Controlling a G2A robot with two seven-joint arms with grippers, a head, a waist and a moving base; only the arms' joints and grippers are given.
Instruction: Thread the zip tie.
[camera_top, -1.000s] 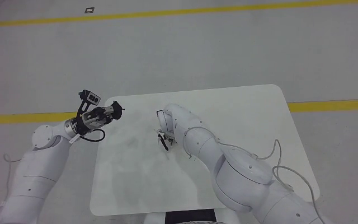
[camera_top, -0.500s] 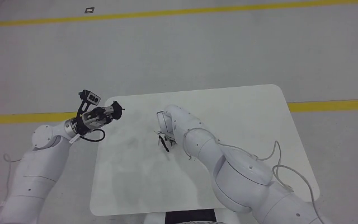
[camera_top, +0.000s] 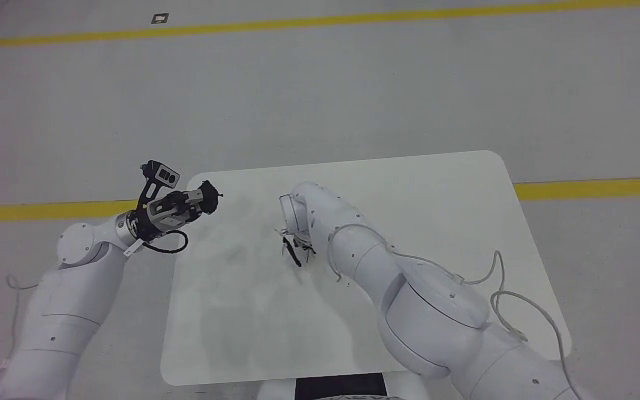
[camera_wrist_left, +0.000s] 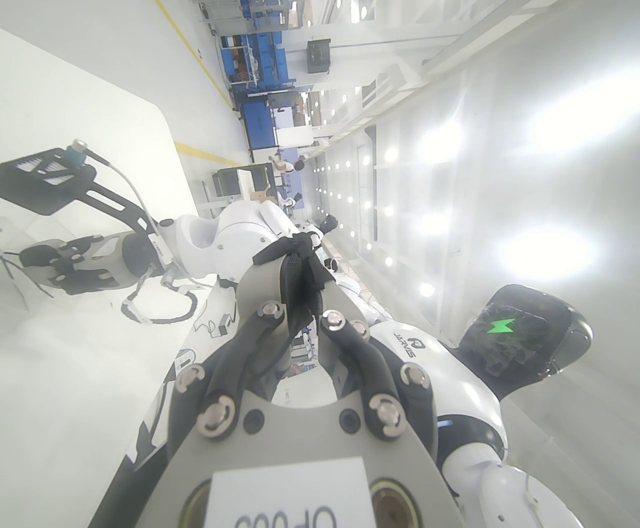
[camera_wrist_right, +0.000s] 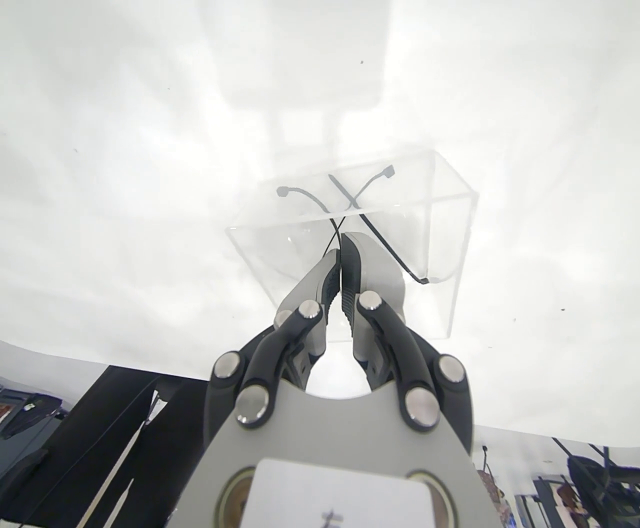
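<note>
Grey floor (camera_top: 400, 90) with yellow lines surrounds one white table (camera_top: 450, 230). One clear box (camera_wrist_right: 450, 240) sits toward 9 o'clock of its centre. The right gripper (camera_wrist_right: 341, 247), jaws pressed together, pinches a black zip tie (camera_wrist_right: 320, 202) there. It crosses other ties (camera_wrist_right: 390, 245), and two heads show. Its long axis runs roughly 11-to-5. The left gripper (camera_top: 207, 196), jaws pressed together, hovers past the 10 o'clock corner.

The left arm (camera_top: 85, 255) and right arm (camera_top: 355, 255) are covered in rounded white shells with thin cables, while the left gripper (camera_wrist_left: 300, 267) and right gripper (camera_wrist_right: 341, 252) are built of grey plates, black links and silver screws.
</note>
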